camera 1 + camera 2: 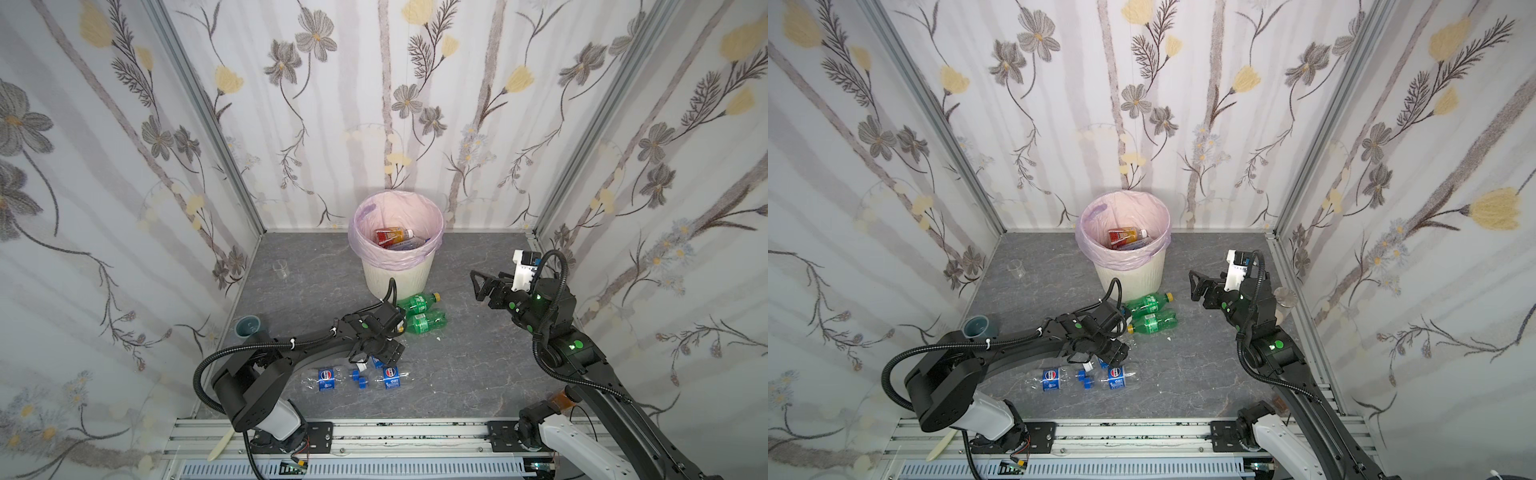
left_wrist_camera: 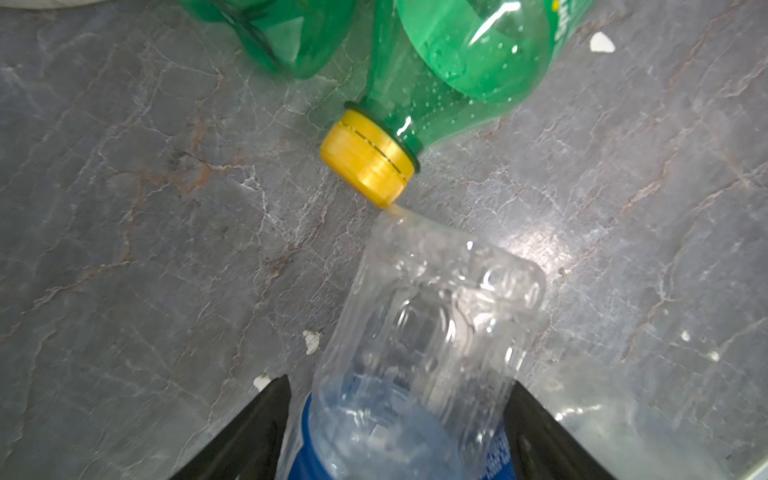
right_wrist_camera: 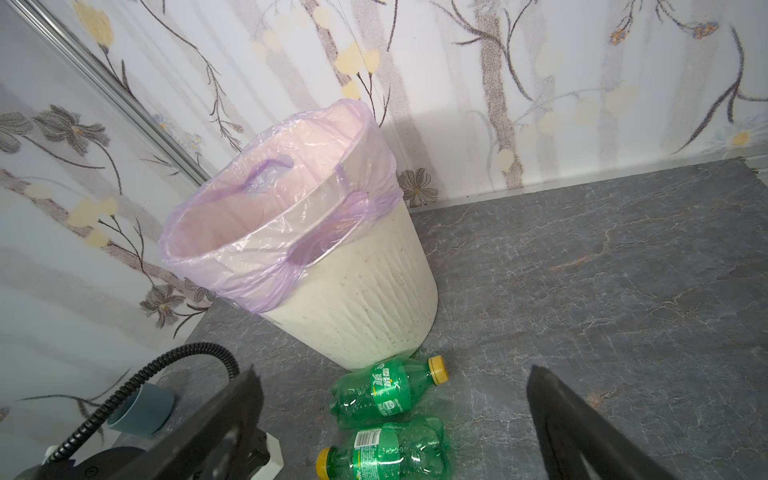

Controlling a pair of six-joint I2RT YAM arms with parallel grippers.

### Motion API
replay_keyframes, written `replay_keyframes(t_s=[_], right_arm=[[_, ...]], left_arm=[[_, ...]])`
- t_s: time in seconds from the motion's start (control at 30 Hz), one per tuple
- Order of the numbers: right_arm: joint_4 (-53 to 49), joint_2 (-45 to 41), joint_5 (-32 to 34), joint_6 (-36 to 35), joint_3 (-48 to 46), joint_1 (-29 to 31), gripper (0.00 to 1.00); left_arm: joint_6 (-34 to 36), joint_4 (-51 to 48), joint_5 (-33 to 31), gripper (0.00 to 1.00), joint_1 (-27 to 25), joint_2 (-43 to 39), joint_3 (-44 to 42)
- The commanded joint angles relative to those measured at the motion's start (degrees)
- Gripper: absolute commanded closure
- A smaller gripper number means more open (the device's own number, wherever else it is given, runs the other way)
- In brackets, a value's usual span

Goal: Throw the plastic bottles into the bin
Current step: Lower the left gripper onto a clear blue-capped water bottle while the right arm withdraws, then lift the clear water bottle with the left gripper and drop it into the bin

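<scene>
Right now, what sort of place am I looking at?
Likely a mock-up robot test cell, not a real room: floral wallpaper panels in metal frames, a stone-look tabletop, and robot arms bolted to an aluminium rail.

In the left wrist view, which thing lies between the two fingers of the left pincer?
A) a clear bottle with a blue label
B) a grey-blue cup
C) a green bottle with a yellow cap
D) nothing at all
A: the clear bottle with a blue label lies between the black fingers of the left pincer, while the green bottle lies beyond their tips.
</scene>
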Motion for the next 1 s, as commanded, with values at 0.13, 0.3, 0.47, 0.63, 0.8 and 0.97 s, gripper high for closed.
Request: replay_keyframes(t_s=[0.13,0.3,0.47,0.63,0.8,0.97], right_arm=[[2.0,-1.5,-1.1,0.6,-1.4,-1.1,0.0],[2.3,-1.5,-1.5,0.8,-1.7,-1.2,0.0],[2.3,-0.9,-2.3,0.8,-1.8,-1.3,0.0],[2.3,-0.3,-3.2,0.9,-3.8,-1.3,0.0],[2.2,0.3,-3.3,1.2,-5.0,-1.3,0.0],[2.0,1.2,-3.7,1.3,-5.2,-1.3,0.0]], left_arm=[[-0.6,4.8,-3.1,0.28,-0.1,2.8,-1.7],[-0.8,5.5,-5.3,0.39,-0.1,1.4,-2.2],[-1.0,5.5,-7.9,0.42,-0.1,-2.2,-2.8],[-1.7,5.3,-9.8,0.43,0.0,-8.9,-2.7],[-2.7,5.3,-13.6,0.41,0.6,-19.6,-1.7],[-3.8,5.3,-19.3,0.41,1.7,-31.1,0.7]])
